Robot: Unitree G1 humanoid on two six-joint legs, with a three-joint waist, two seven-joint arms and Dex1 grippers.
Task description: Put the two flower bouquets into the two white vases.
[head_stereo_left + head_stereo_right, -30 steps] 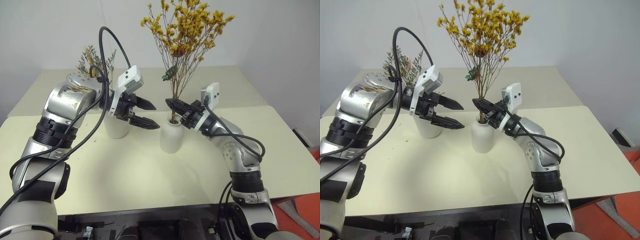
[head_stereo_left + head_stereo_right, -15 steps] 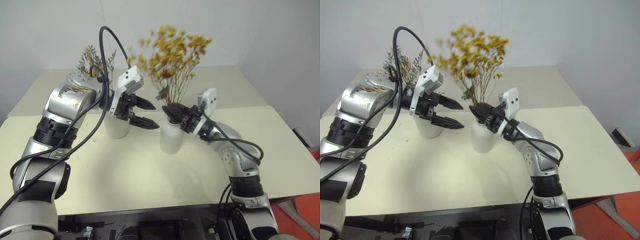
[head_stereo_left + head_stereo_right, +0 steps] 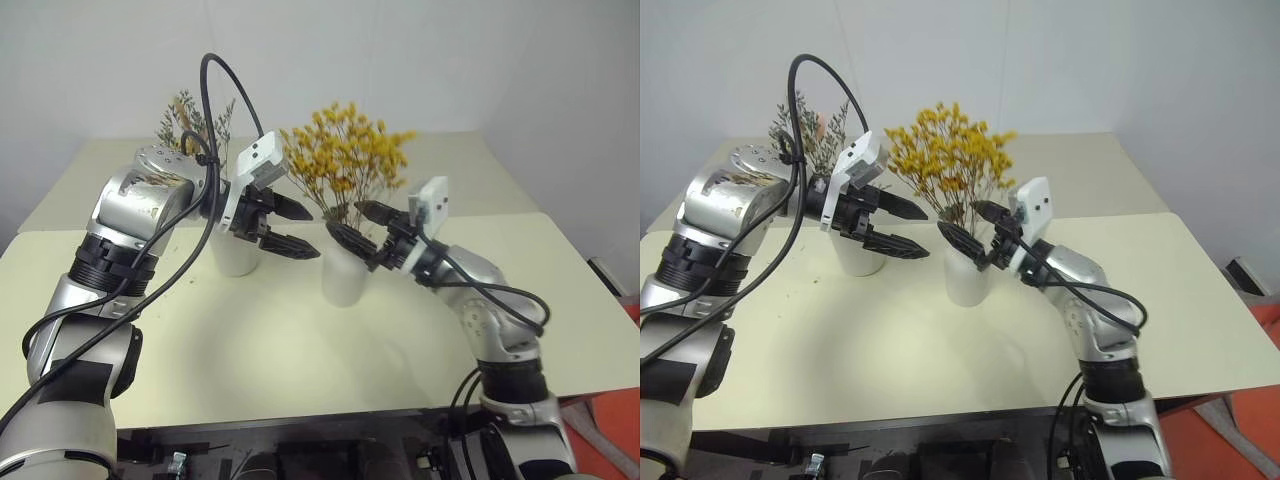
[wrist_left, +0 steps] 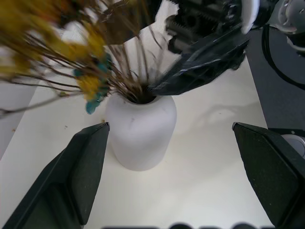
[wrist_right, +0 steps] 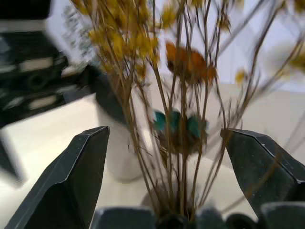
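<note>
Yellow bouquet [image 3: 342,160] seated in bottle vase [image 3: 343,277], frame centre.
Right gripper [image 3: 352,224] wide apart, stems between its fingers, untouched; left gripper [image 3: 297,229] wide, just left.

Yellow-orange bouquet [image 3: 343,163] stood upright in the rounded white vase [image 3: 343,279] at frame centre, stems down its narrow neck, wispy grey-green bouquet [image 3: 192,119] rose from the plain white vase [image 3: 232,257], upper left, both vases upright.

Silver jointed arms with black bands, looping black cables, white wrist camera blocks, black-fingered tools.
</note>
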